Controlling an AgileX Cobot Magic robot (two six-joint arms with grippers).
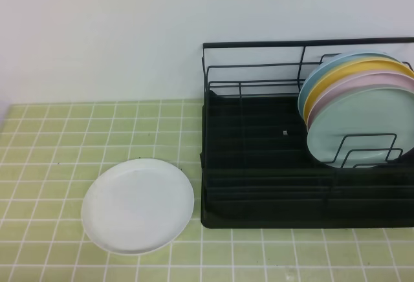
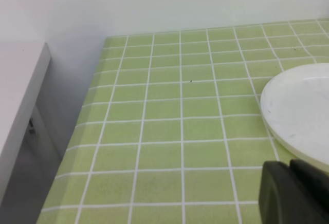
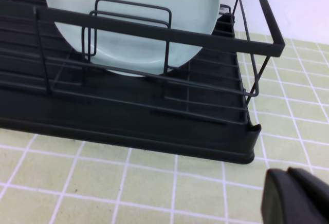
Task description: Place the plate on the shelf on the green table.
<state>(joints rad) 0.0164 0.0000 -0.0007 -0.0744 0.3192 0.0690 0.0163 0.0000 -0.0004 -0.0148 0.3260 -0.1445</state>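
Note:
The white plate (image 1: 138,206) lies flat on the green table (image 1: 52,140), just left of the shelf (image 1: 259,165), a black wire rack with a ridged tray. Neither gripper shows in the high view. In the left wrist view, my left gripper (image 2: 291,168) is at the lower right corner, its dark fingers pressed together and holding nothing, close to the plate's near rim (image 2: 303,116). My right gripper (image 3: 289,171) is shut and empty above the tiles (image 3: 103,183), off the shelf's front right corner (image 3: 247,152).
Several coloured plates stand on edge in the rack's right end, the mint-green plate (image 1: 362,123) (image 3: 133,23) in front of pink, yellow and blue ones. A white wall (image 1: 129,36) runs behind. The table's left edge drops off beside a pale grey surface (image 2: 15,95).

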